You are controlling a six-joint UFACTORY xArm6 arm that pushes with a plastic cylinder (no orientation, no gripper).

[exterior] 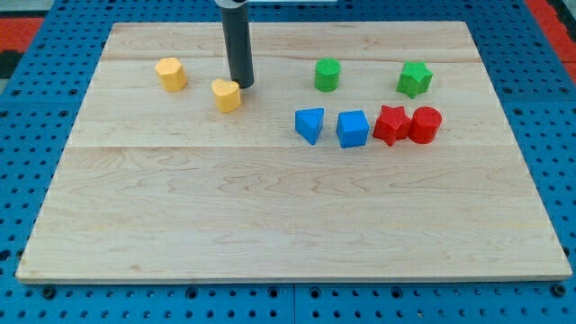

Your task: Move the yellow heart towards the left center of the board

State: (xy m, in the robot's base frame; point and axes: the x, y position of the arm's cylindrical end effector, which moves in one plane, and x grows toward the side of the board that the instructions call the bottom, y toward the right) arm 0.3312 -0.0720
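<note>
The yellow heart [227,94] lies on the wooden board [270,207] in the upper left part of the view. My tip [240,85] stands right beside it, at its upper right edge, touching or nearly touching it. A second yellow block [170,74], a rounded hexagon-like shape, lies further to the view's left, apart from the heart.
A green cylinder [327,75] and a green star [415,79] lie at the upper right. Below them, in a row: a blue triangle-like block [310,124], a blue cube [353,129], a red star [391,125] and a red cylinder [425,124], only the red two touching each other.
</note>
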